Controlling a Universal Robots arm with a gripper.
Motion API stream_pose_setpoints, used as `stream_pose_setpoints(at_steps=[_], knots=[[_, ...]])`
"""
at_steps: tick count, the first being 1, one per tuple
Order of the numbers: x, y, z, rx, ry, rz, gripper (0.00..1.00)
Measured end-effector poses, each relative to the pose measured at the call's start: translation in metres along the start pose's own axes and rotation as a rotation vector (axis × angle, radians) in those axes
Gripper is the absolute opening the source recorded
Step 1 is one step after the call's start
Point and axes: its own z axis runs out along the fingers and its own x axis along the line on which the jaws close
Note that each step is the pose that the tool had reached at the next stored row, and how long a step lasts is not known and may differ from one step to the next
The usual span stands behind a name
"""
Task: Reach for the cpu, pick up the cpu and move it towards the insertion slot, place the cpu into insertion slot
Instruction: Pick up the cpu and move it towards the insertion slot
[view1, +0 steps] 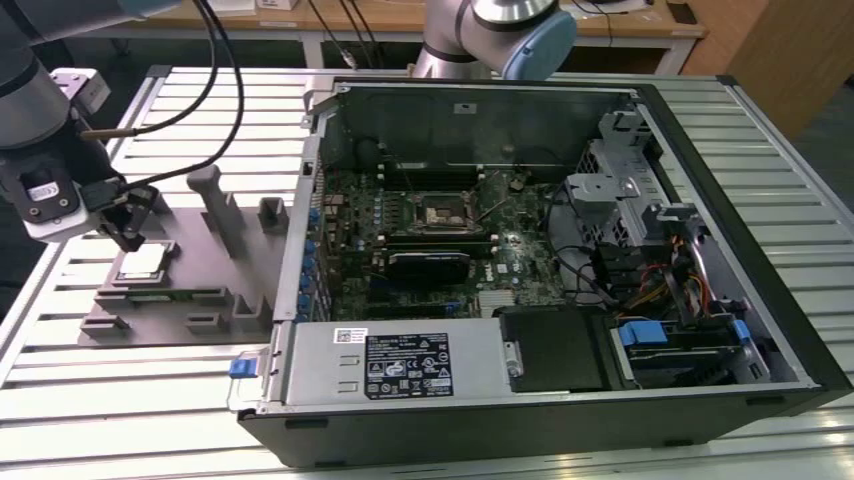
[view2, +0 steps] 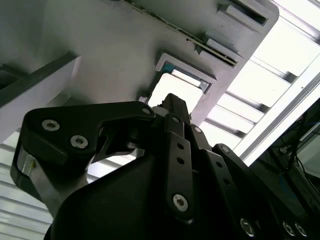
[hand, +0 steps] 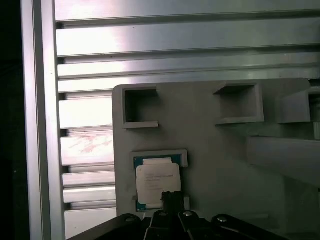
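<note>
while pressed together, the end effector (hand: 170, 198) hides one edge of the cpu (hand: 157, 180).

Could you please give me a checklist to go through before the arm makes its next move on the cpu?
1. The cpu lies flat in its recess in the grey fixture block: ok.
2. The gripper is down at the cpu, by its edge in the first wrist view: ok.
3. Gripper touching the cpu: cannot tell.
4. Gripper centred over the cpu: cannot tell.
5. The insertion slot has nothing lying on it in the exterior view: ok.
</note>
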Motion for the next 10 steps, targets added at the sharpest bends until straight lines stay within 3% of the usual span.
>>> stream_pose_setpoints(at_steps=[10], knots=[[0.0077, 0.0006, 0.0180, 0.0000, 0.0000, 0.000, 0.11]])
